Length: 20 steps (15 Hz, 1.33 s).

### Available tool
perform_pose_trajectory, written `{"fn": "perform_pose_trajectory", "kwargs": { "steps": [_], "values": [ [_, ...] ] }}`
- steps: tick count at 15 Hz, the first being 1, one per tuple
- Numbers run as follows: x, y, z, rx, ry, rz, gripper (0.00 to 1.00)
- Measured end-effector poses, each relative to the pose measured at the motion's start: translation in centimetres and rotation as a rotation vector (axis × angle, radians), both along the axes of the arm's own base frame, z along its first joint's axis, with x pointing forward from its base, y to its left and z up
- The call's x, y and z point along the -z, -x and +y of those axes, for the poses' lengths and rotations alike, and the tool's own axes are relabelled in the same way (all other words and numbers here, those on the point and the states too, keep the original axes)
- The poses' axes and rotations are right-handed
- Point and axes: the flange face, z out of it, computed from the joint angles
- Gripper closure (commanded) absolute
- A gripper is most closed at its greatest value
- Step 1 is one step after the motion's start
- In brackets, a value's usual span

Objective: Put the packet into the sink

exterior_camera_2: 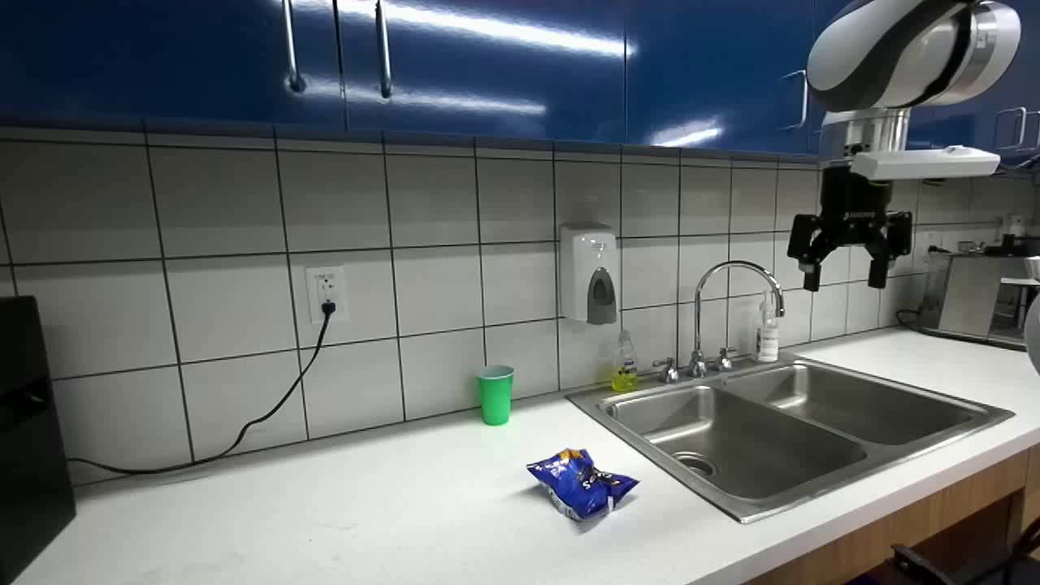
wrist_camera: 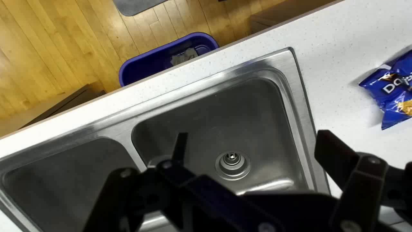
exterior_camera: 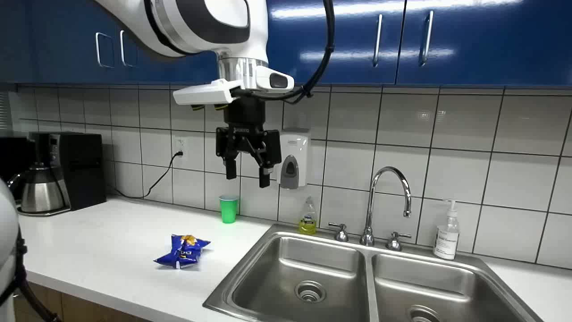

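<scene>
So, at left in an exterior view, the packet [exterior_camera: 184, 254] lies on the surface [exterior_camera: 111, 243]; next, high up, your jaws stand wide apart, holding nothing; then comes the sink [exterior_camera: 371, 286]. You seem to be at the reach: you likely need to line up over the packet, descend and pinch it.

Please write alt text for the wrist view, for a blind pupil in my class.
An open black gripper hangs over a steel double-basin sink, seen from above. A blue snack packet, cut off by the right edge, lies on the white counter beside the sink.
</scene>
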Motion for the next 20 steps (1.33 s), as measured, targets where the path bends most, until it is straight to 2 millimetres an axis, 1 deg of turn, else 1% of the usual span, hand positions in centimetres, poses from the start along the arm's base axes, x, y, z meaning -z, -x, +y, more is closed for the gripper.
{"fn": "perform_pose_trajectory", "kwargs": {
  "steps": [9,12,15,20],
  "values": [
    [0.1,0.0,0.0,0.0,-0.001,0.003,0.0],
    [0.6,-0.1,0.6,-0.014,-0.004,0.013,0.0],
    [1.8,-0.4,2.6,-0.057,-0.015,0.036,0.0],
    [4.4,-0.8,8.1,-0.166,-0.046,0.084,0.0]
  ]
}}
